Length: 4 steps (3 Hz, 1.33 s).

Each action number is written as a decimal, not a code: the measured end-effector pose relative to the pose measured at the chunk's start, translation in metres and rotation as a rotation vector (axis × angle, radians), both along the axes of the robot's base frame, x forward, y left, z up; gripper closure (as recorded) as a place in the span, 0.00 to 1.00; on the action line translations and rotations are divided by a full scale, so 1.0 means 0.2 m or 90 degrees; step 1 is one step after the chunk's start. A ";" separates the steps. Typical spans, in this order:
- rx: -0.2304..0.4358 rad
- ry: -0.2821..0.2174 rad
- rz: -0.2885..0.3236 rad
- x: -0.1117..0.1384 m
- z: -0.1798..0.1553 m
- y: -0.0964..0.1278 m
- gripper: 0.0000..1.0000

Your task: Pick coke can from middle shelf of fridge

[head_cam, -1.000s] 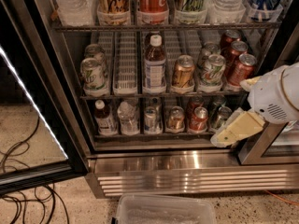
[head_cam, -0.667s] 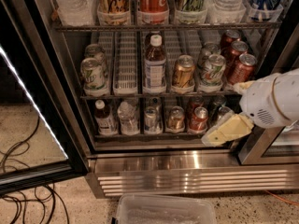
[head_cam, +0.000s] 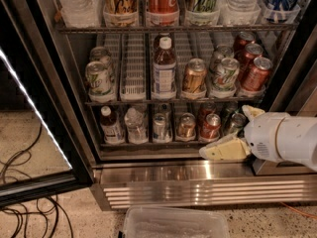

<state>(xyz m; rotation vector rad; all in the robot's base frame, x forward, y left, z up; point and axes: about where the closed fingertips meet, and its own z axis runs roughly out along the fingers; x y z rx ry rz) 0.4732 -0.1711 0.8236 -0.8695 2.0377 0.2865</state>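
Three red coke cans stand in the right lane of the middle shelf (head_cam: pixel 133 101) of the open fridge (head_cam: pixel 198 182); the front coke can (head_cam: pixel 255 74) sits at the rail. My gripper (head_cam: pixel 225 132) is low at the right, in front of the bottom shelf and below the coke cans. Its cream fingers are apart and hold nothing. One finger (head_cam: pixel 223 150) lies over the steel base and the other (head_cam: pixel 251 112) points up under the front coke can.
The middle shelf also holds green-and-white cans (head_cam: pixel 98 77), a bottle (head_cam: pixel 163 68), a gold-brown can (head_cam: pixel 193 76) and another green-and-white can (head_cam: pixel 226 74). The glass door (head_cam: pixel 29 108) hangs open at left. Cables (head_cam: pixel 25 207) lie on the floor. A clear plastic bin (head_cam: pixel 176 223) stands below.
My gripper has moved left and down, from beside the bottom shelf's right end to in front of the steel base. The cans have not moved.
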 end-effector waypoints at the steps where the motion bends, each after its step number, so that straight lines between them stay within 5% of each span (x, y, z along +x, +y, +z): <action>1: 0.026 -0.048 -0.079 0.06 -0.02 -0.09 0.00; 4: 0.029 -0.103 -0.120 0.18 -0.01 -0.13 0.00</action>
